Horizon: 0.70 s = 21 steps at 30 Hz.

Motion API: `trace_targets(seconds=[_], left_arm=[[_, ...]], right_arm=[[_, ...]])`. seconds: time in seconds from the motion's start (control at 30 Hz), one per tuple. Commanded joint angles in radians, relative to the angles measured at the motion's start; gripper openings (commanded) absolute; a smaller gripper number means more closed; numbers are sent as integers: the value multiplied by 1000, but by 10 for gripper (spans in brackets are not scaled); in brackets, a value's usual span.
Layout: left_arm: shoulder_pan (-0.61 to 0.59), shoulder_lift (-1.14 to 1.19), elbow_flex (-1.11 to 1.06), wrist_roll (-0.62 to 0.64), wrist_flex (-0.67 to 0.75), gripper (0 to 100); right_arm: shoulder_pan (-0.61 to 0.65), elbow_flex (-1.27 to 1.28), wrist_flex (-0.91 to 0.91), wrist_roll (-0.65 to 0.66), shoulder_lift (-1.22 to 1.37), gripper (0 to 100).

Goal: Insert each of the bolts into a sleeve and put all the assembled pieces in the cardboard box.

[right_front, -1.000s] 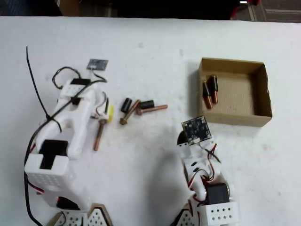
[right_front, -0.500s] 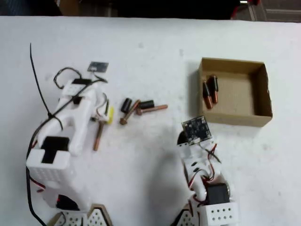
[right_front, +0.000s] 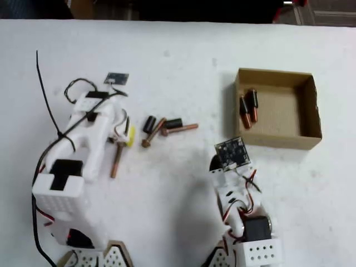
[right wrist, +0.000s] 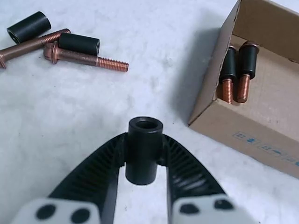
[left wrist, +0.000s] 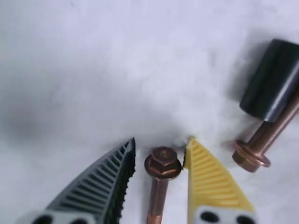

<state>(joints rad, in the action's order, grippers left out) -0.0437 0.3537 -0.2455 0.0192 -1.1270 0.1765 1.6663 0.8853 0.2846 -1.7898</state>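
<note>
The left pincer [left wrist: 161,142] sits low over the table [right_front: 183,61] and is released. Its black finger [left wrist: 107,186] and yellow finger [left wrist: 210,182] flank the hex head of a copper bolt [left wrist: 162,163] lying flat on the table, with a thin gap on each side of the head. The right pincer [right wrist: 144,140] is clenched on a black sleeve [right wrist: 144,156], held upright with its bore facing up, near a corner of the cardboard box [right wrist: 243,126]. Between the two arms, around the middle of the table, two loose sleeves [right_front: 150,123] lie clustered with two more bolts [right_front: 181,128]. Inside the box, two assembled pieces [right_front: 248,108] rest side by side by the wall nearest that cluster.
</note>
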Motion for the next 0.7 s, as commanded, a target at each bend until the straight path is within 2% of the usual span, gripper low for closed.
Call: trace_targets(seconds=[0.0,0.13,0.4,0.67], left_arm=[[2,5,17,8,-8,110],[2,5,23,8,-35,76],[1,5,23,8,-40,207],[-4,4,23,6,-52,233]], right_arm=[[5,3,-27,-2,-10,18],[7,3,-27,-2,-10,18],[7,3,-27,-2,-10,18],[7,3,-27,-2,-10,18]])
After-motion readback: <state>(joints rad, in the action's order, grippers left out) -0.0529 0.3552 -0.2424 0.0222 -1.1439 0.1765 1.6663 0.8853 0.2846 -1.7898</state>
